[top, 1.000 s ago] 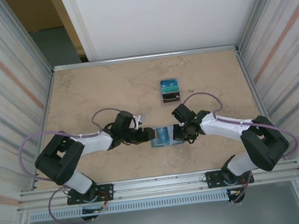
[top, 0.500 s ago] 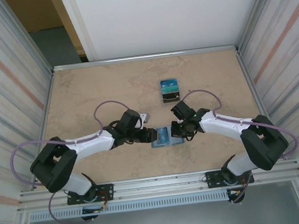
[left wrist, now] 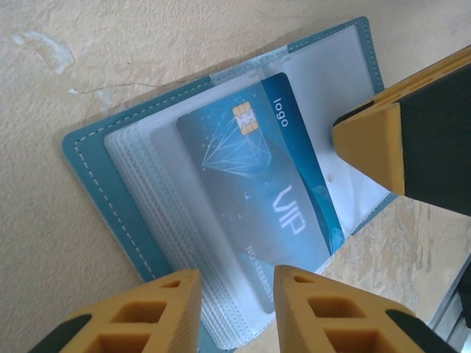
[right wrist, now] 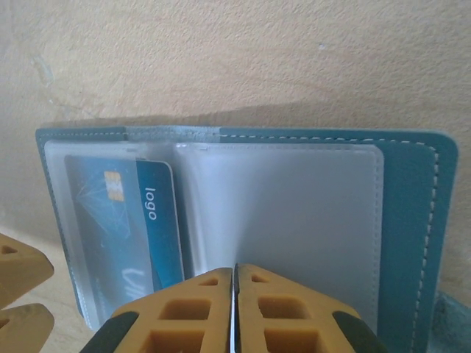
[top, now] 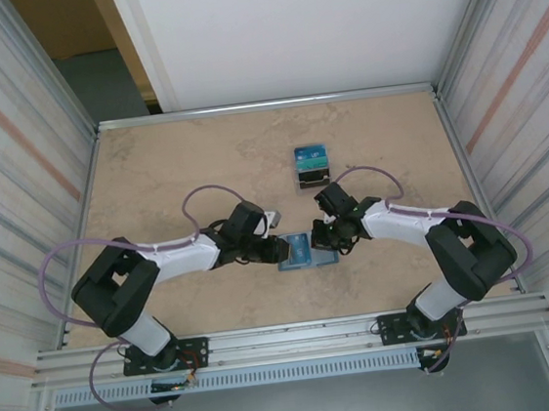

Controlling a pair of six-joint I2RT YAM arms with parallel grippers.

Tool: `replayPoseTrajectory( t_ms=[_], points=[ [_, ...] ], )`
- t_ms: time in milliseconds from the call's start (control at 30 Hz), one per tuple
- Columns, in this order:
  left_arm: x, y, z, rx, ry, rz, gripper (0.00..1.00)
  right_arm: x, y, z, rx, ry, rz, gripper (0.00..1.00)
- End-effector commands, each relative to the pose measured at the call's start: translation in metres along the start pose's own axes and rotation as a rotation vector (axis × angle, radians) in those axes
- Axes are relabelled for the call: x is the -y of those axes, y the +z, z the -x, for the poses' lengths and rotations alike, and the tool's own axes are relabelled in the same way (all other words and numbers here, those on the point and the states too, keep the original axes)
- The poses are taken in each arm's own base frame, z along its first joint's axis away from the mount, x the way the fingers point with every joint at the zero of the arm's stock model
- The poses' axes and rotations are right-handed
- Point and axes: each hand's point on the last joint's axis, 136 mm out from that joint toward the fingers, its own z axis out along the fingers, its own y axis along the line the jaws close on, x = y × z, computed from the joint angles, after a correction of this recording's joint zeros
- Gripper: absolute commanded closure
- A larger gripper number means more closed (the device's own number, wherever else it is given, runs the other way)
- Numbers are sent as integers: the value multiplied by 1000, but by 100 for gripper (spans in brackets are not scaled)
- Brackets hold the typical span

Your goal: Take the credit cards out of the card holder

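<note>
Currently: card holder [top: 299, 252] open flat on the table [top: 172, 167], one credit card [left wrist: 257, 184] showing in its clear sleeve, none taken out yet. My left gripper [left wrist: 232, 283]: jaws apart at the card's end, gripping nothing. My right gripper [right wrist: 234, 276]: jaws together over the empty page.

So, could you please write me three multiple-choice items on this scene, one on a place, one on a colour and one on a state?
1. Where does the open card holder lie?
A) between the left gripper and the right gripper
B) at the far left corner
C) by the back edge

2. What colour is the credit card face?
A) red
B) blue
C) white

3. What state is the right gripper in?
A) wide open
B) half open
C) shut

Answers:
1 A, the top view shows a gripper at each side of it.
2 B, it is blue with "VIP" print.
3 C, the right wrist view shows no gap.
</note>
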Motion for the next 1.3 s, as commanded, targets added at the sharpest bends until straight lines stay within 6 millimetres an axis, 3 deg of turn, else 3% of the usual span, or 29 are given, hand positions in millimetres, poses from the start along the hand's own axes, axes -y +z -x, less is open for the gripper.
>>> replayPoseTrajectory(
  t_ms=[0,267,667,1267],
  points=[
    [7,3,3,-15,45,-13,70,4,7,-5,-27,25,16,88],
    [-7,13,-7,-64,22,41,75,0,5,-1,-18,69,109,78],
    [-19,14,-16,-91,1,88,79,-12,-3,5,10,96,261,77],
    [-21,18,-20,-109,-12,88,81,-19,-3,5,3,96,326,81]
  ],
)
